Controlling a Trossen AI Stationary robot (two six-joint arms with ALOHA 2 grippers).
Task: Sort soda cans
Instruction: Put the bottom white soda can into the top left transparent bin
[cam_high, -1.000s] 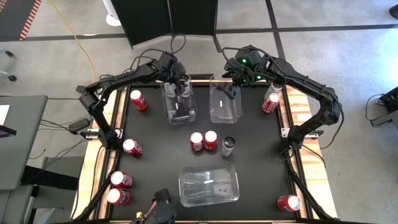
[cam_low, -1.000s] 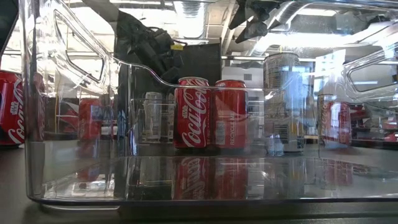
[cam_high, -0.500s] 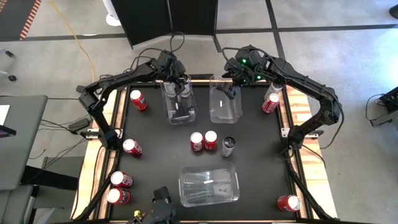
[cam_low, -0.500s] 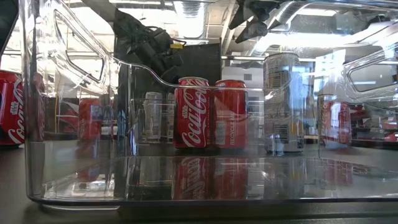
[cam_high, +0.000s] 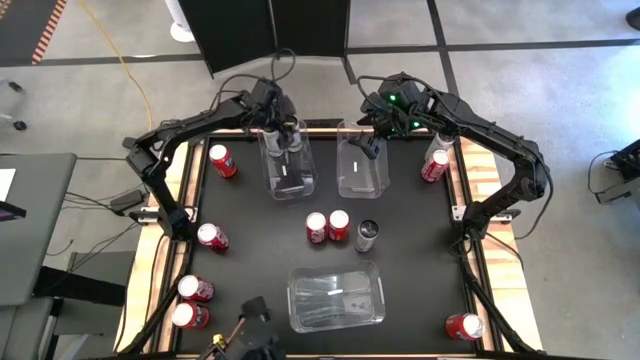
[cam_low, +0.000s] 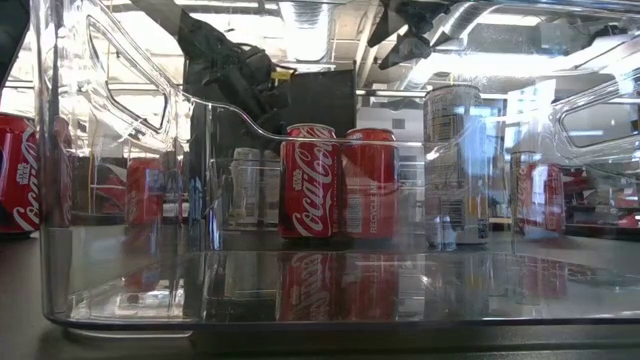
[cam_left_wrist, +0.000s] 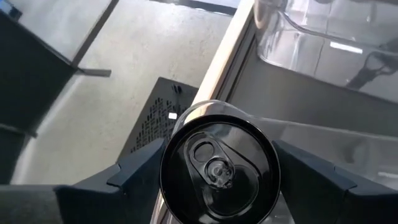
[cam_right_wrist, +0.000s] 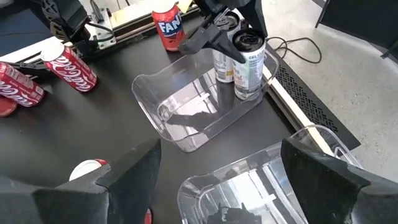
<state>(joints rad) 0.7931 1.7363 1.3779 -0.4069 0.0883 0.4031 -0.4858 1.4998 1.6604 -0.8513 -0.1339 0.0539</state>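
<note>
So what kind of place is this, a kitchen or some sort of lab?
Likely a robotics lab or workshop, not a kitchen: two dark arms are mounted at a black work table, on a bare concrete floor with a yellow cable trailing across it.

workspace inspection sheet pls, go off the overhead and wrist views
surface: black table, wooden edges
job's things: red cans scattered; silver can mid-table; two silver cans in left bin
clutter: two more clear bins, no cans seen inside
grippers: left gripper over left bin, fingers astride a can top; right gripper open above the next bin
cables: yellow cable on floor
surroundings: grey floor, dark panels
</note>
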